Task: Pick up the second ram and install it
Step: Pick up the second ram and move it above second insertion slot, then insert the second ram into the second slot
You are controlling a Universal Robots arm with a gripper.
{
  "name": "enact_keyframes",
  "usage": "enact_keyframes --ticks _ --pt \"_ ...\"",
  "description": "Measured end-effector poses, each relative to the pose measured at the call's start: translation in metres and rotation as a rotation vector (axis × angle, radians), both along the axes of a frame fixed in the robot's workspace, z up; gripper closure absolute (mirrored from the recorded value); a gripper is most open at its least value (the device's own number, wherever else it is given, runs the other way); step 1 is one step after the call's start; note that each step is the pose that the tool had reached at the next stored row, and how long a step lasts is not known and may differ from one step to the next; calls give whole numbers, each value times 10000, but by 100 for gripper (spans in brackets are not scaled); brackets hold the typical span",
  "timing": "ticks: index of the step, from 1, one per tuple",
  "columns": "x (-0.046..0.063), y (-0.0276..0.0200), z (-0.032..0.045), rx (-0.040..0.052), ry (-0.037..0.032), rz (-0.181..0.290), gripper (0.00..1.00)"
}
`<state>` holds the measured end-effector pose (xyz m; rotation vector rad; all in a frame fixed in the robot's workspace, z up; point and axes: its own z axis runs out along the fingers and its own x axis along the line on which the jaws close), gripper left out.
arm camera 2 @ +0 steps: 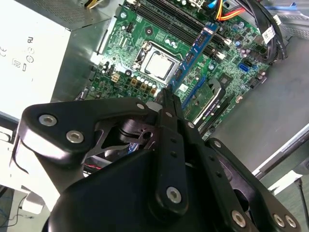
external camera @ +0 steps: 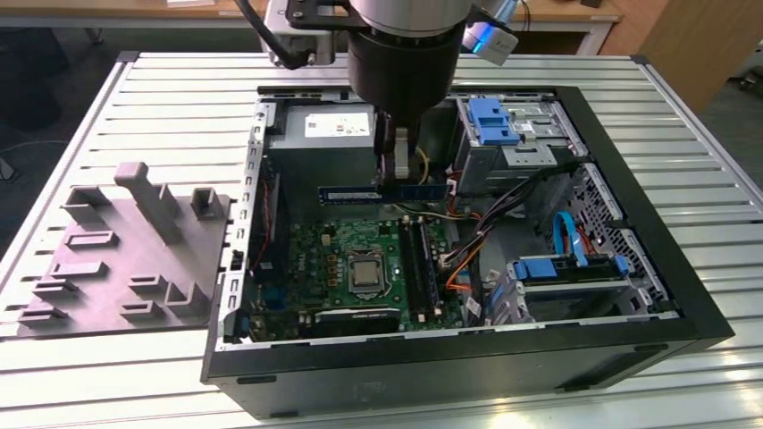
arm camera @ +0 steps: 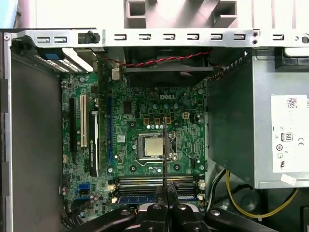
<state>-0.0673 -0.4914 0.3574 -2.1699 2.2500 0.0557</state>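
- Carrying step in hand, by my reading: pick-up done, install not yet done. The claw (external camera: 388, 181) is pinching the second ram (external camera: 357, 193) near its middle, fingers pressed onto the board's two faces. The stick is level, with both ends free on either side of the claw.
- The second ram hangs in the air inside the open computer case (external camera: 667, 295), touching nothing but the claw. The grey power-supply box (external camera: 322, 134) is just behind the claw and the motherboard (external camera: 339, 259) is below it.
- First wrist view: the second ram (arm camera: 164, 154) shows edge-on as a thin dark line running out from the claw (arm camera: 164, 200), crossing the processor (arm camera: 153, 146) in that picture.
- Second wrist view: the blue face of the second ram (arm camera 2: 195, 58) reaches away from the claw (arm camera 2: 166, 99).
- The memory slots (arm camera: 140, 183) lie below the claw, crosswise to the held stick. One slot already carries a blue stick (arm camera: 137, 199); the slots beside it look free.
- Judgement: the next move calls for turning the stick until it runs along a free slot. It then needs centring over that slot with notch matched to key, and a straight, even press down. The end latches must be open; I cannot tell their state.
- Risk: a tilted descent would jam one end. The cables (external camera: 507, 204) beside the slots could snag.
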Motion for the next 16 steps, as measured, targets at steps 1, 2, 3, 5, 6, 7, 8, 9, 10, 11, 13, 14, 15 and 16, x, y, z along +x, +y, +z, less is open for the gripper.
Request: enact_keyframes --ticks 1,2,3,5,6,7,8,9,10,11,13,14,15,16 --pt "0 0 0 1 0 0 89" --pt "0 0 -2 2 0 0 89" --pt "0 0 -14 5 -1 0 89" --pt "0 0 -47 3 -1 0 89" --pt "0 0 -65 3 -1 0 89" --pt "0 0 -81 3 -1 0 89" --pt "0 0 -90 3 -1 0 89" --pt "0 0 -94 1 0 0 89" --pt "0 0 -97 1 0 0 89" --pt "0 0 -97 0 1 0 89" --pt "0 0 -102 2 0 0 89" --pt "0 0 -104 2 -1 0 89" --pt "0 0 -105 2 -1 0 89" --pt "0 0 -105 2 0 0 89"
